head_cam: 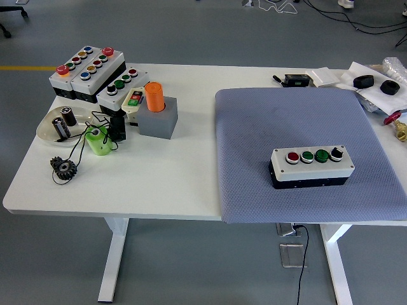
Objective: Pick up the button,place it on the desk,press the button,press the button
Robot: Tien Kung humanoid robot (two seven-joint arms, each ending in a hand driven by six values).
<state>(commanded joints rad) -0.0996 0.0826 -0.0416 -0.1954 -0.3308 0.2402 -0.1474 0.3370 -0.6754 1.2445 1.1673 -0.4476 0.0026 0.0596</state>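
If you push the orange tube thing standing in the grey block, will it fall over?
Probably not easily. The orange cylinder stands upright with its base sunk in the grey block, which likely steadies it. The block looks wide and flat-bottomed, so a push would more likely slide both across the table.

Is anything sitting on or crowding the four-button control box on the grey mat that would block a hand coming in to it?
Nothing visible does. The white and black four-button control box lies alone on the grey-blue textured mat, with bare mat all around it. Neither robot hand is in view.
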